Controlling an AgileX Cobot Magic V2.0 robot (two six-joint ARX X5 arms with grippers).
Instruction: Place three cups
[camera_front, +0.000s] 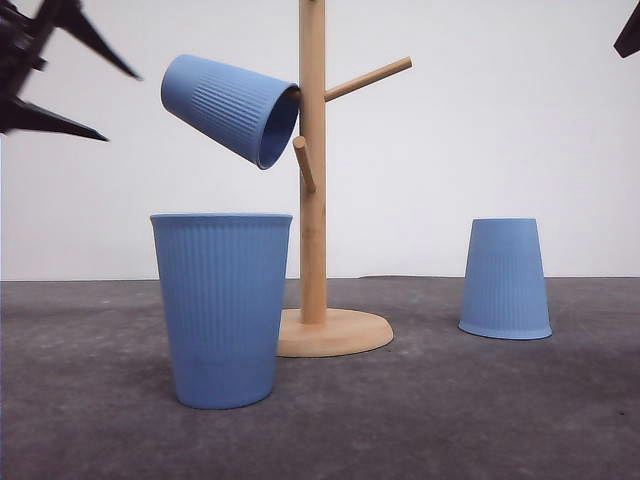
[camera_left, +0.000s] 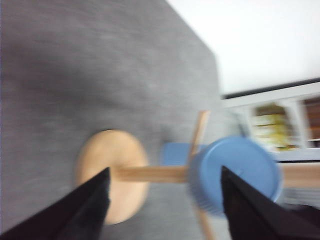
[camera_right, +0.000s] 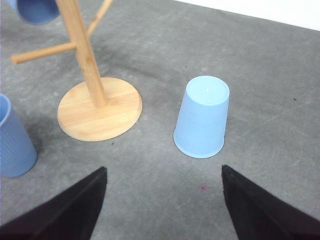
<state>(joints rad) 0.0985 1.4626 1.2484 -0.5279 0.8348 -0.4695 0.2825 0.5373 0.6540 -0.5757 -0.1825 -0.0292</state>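
One light-blue ribbed cup (camera_front: 230, 108) hangs tilted on a left peg of the wooden stand (camera_front: 313, 180), mouth toward the pole. My left gripper (camera_front: 122, 108) is open and empty just left of that cup's base, apart from it. The blurred left wrist view shows the hung cup's base (camera_left: 235, 172) between the open fingers. A second cup (camera_front: 222, 305) stands upright in front of the stand, to its left. A third cup (camera_front: 505, 278) rests upside down on the right. My right gripper (camera_right: 163, 169) is open above the table, short of the upside-down cup (camera_right: 202, 117).
The stand's round wooden base (camera_right: 100, 107) sits on the grey table (camera_front: 420, 420). Two free pegs (camera_front: 368, 78) stick out to the right and front. A white wall lies behind. Blurred shelves (camera_left: 280, 120) appear in the left wrist view.
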